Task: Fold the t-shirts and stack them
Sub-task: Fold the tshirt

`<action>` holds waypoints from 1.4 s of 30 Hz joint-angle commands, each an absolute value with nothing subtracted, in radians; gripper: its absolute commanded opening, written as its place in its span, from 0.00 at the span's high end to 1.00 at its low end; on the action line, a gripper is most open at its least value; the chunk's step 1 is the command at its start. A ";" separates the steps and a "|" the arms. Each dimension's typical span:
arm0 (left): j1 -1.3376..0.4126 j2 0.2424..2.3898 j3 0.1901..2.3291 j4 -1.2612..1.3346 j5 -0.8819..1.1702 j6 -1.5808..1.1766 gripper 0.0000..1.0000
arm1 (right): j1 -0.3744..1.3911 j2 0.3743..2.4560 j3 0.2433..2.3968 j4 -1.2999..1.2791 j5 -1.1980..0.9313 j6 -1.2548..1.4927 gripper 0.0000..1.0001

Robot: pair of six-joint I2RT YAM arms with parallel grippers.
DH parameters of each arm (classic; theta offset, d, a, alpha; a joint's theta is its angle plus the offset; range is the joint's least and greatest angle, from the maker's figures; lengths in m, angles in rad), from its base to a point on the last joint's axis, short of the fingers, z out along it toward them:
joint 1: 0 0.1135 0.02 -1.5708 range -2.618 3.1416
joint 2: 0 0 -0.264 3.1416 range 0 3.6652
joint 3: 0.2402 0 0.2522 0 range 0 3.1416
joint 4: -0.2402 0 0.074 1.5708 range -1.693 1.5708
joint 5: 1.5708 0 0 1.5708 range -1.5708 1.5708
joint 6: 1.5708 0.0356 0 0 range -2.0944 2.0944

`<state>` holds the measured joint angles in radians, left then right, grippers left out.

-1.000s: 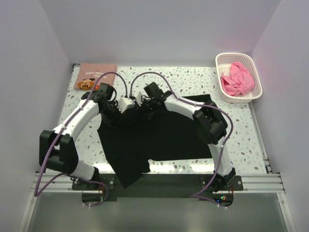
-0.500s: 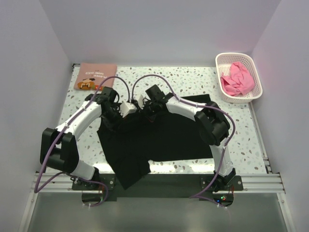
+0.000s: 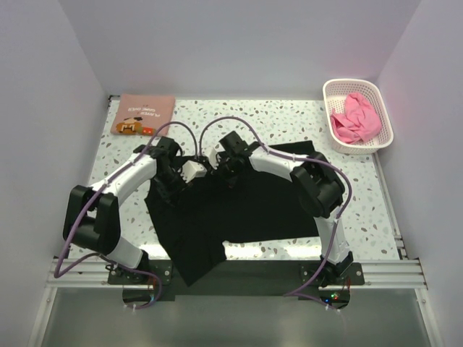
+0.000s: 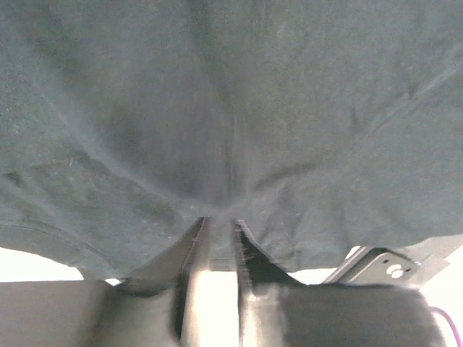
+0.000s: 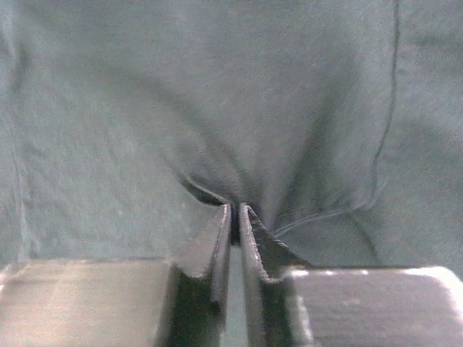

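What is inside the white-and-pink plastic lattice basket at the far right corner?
A crumpled bright pink cloth t-shirt lies in the basket. It covers much of the bottom; anything beneath it cannot be seen.

The white-and-black left arm (image 3: 126, 177) and right arm (image 3: 271, 163) reach forward and bend inward, wrists close together. The right gripper (image 5: 233, 210) pinches a fold of black cloth t-shirt (image 3: 246, 206). The left gripper (image 4: 217, 220) has its jaws a narrow slit apart.

lettering on salmon shirt (image 3: 148, 108) too small to read
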<state>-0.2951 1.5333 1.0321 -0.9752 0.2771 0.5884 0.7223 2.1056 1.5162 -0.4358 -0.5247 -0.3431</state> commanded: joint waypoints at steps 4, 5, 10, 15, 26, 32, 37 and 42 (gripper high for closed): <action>-0.210 1.471 1.110 -1.002 0.432 0.591 0.58 | 0.686 2.011 1.598 -0.592 -0.587 -0.420 0.52; -0.127 1.479 1.156 -1.005 0.464 0.592 0.54 | 0.674 1.979 1.608 -0.600 -0.592 -0.420 0.41; 0.148 1.633 1.362 -1.005 0.672 0.502 0.52 | 0.551 1.963 1.745 -0.685 -0.597 -0.380 0.32; 0.253 1.775 1.427 -0.911 0.796 0.303 0.45 | 0.410 2.023 1.836 -0.791 -0.510 -0.388 0.31; 0.282 1.897 1.371 -0.591 0.752 -0.069 0.49 | 0.201 2.085 1.830 -0.778 -0.335 -0.471 0.33; 0.284 1.954 1.344 -0.525 0.716 -0.132 0.48 | 0.147 2.146 1.847 -0.765 -0.287 -0.512 0.34; 0.284 1.986 1.342 -0.485 0.712 -0.156 0.52 | 0.146 2.178 1.855 -0.764 -0.275 -0.518 0.34; 0.282 2.020 1.347 -0.483 0.729 -0.152 0.60 | 0.147 2.203 1.853 -0.762 -0.265 -0.518 0.35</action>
<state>0.2802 2.0006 1.3418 -0.5243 0.7071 -0.1371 0.1448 2.1971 1.8248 -0.7616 -0.2840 -0.5014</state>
